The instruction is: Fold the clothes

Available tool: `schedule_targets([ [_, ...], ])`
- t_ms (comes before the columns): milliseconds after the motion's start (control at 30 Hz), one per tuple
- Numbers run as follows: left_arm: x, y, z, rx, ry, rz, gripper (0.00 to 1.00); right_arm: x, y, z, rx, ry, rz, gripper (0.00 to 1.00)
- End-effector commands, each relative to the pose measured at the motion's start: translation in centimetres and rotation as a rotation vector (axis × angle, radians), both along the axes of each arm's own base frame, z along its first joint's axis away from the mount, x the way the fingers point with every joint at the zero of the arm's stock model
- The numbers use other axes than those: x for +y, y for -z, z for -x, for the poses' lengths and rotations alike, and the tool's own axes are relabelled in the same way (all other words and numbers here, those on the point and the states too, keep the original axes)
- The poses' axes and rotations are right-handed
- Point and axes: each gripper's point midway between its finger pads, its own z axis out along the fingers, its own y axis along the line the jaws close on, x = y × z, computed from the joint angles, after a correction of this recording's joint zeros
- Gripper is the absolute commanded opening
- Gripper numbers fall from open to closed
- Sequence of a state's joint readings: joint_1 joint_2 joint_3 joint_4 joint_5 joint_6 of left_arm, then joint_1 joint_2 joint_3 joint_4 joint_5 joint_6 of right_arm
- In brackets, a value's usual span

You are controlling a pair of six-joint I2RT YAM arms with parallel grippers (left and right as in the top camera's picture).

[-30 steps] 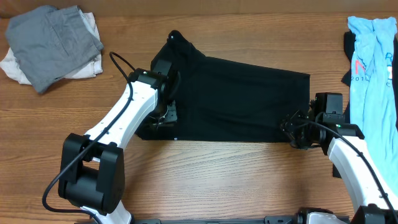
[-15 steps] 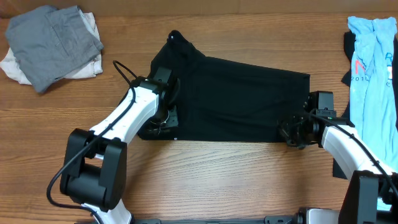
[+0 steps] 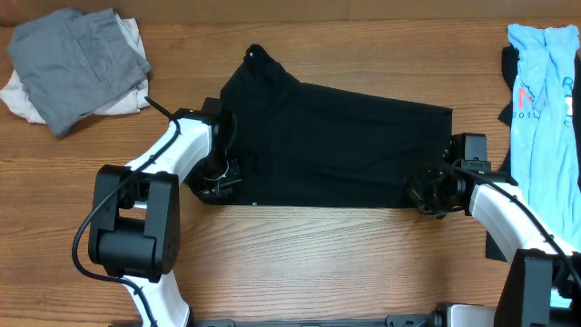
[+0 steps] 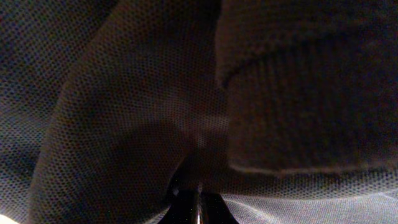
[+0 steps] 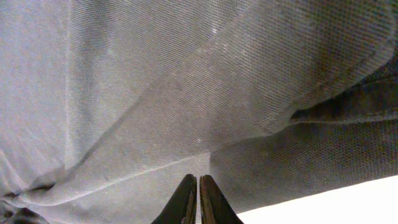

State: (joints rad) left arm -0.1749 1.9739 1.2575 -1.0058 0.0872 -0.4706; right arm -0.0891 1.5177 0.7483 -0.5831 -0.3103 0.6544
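Now black T-shirt [image 3: 354,145] flat; left tool [image 3: 221,178], right tool [image 3: 424,193] clamped on its corners

Lab: robot arms [image 3: 172,156] at wooden table [image 3: 318,263].

Black T-shirt [image 3: 345,145]: matt cloth, fine knit up close, stitched hem. Table [image 3: 363,263]: smooth wood, visible grain, slight sheen. Left arm [image 3: 168,154]: glossy white plastic shell, matt black joints. Grey garment [image 3: 77,64], light-blue shirt [image 3: 545,109]: soft matt cloth.
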Motion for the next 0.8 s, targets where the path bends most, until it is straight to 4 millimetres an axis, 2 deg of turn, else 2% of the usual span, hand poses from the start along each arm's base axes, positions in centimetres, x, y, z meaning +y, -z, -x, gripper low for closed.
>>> schedule_targets([
  [0, 3.1, 2.1, 0.8, 0.059, 0.002, -0.125, 0.04, 0.2, -0.4, -0.2, 0.002, -0.002, -0.005, 0.07],
  [133, 3.5, 1.7, 1.9, 0.106, -0.005, -0.148, 0.04, 0.0, -0.2, 0.4, 0.031, 0.006, 0.002, 0.07],
  [300, 5.0, 1.2, 3.0, 0.146, -0.05, -0.245, 0.04, -0.6, 0.1, 0.9, 0.067, 0.059, 0.027, 0.07],
  [467, 4.9, 1.2, 3.1, 0.151, -0.051, -0.239, 0.04, 0.2, 0.0, 1.4, 0.087, 0.047, -0.018, 0.07],
  [767, 4.7, 1.2, 3.2, 0.154, -0.051, -0.226, 0.04, 0.1, 0.5, 2.5, 0.132, 0.05, -0.012, 0.08],
])
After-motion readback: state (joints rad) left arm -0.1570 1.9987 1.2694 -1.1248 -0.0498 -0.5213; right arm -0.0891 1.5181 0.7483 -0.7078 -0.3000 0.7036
